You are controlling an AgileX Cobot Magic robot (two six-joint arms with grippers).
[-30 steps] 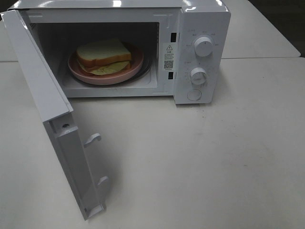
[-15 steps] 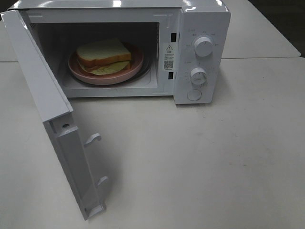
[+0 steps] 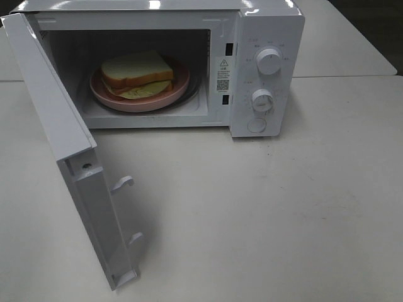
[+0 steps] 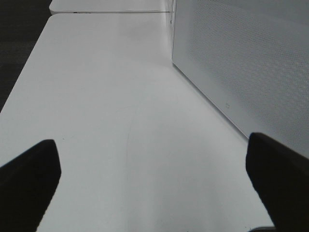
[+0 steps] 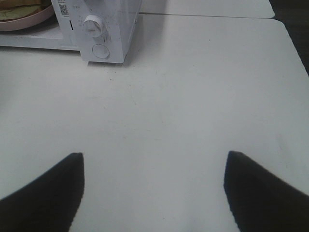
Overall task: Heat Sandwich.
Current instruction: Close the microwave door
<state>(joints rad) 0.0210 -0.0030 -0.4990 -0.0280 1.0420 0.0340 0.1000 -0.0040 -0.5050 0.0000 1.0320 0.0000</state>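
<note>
Microwave (image 3: 271,28) sits at the far edge of the table (image 3: 271,214), left of middle, front facing the near edge. Door (image 3: 53,119) is wide open, hinged on the left and swung out toward the near left corner, with two latch hooks (image 3: 123,182) on its free edge.

Sandwich (image 3: 137,70) is inside the cavity on a pink plate (image 3: 126,104). It lies flat, toward the plate's back left. The top slice is white with a tan crust, and pale yellow-green filling pokes out at the front. The plate is about centred on the cavity floor.

Control panel is right of the cavity: upper knob (image 3: 269,61), lower knob (image 3: 262,99), then a round button (image 3: 256,124). A warning sticker (image 3: 223,74) is on the frame strip between cavity and panel.

Neither arm shows in the high view.

Left gripper (image 4: 153,147): jaws wide apart, bare table between the dark fingers (image 4: 29,174). A white dotted panel (image 4: 241,63) stands close beside one finger; door or microwave side, cannot tell.

Right gripper (image 5: 154,158): jaws apart, bare table between the fingers (image 5: 48,193). It is well apart from the microwave and points at its control-panel corner. The lower knob, the button and a sliver of plate and sandwich show in that wrist view.
</note>
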